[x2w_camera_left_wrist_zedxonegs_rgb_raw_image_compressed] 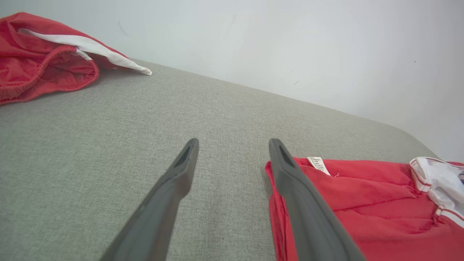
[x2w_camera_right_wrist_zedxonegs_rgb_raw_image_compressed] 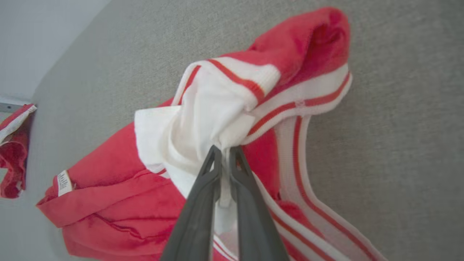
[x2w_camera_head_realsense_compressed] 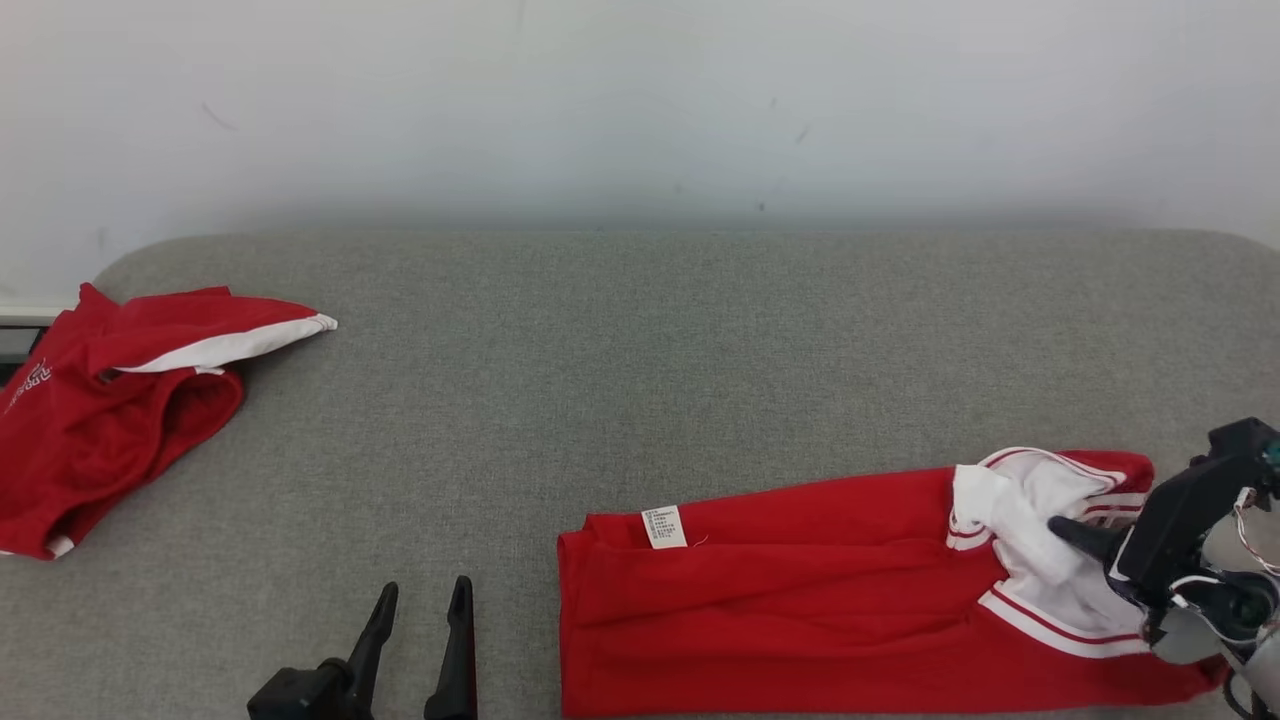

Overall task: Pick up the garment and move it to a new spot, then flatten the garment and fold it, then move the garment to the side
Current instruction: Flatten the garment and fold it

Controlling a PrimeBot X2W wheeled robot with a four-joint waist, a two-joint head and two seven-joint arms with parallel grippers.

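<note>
1. The grey padded surface point(x2w_camera_head_realsense_compressed: 640, 350) was broad, but the garment point(x2w_camera_head_realsense_compressed: 800, 600) lay at its near right. How much room lay in front of it could not be told, so a pull toward the robot might have dragged cloth over the edge.
2. The garment sat in loose folded layers. Hoisted by one end, those layers could well have slid apart and undone the fold.
3. The other red garment point(x2w_camera_head_realsense_compressed: 110, 420) lay heaped at far left, well apart. A long carry that way risked landing one on the other.
4. The left gripper point(x2w_camera_head_realsense_compressed: 425, 588) hovered empty, fingers spread, just beside the garment's left hem. With nothing held there, that end would likely have trailed.
5. The right gripper point(x2w_camera_right_wrist_zedxonegs_rgb_raw_image_compressed: 224, 150) was clamped on the white bunched trim point(x2w_camera_right_wrist_zedxonegs_rgb_raw_image_compressed: 203, 119) at the garment's right end. It was a thin pinch near the tips and could have slipped, or caught one layer only.
6. The care label point(x2w_camera_head_realsense_compressed: 663, 527) stood exposed and was a minor snag point.
</note>
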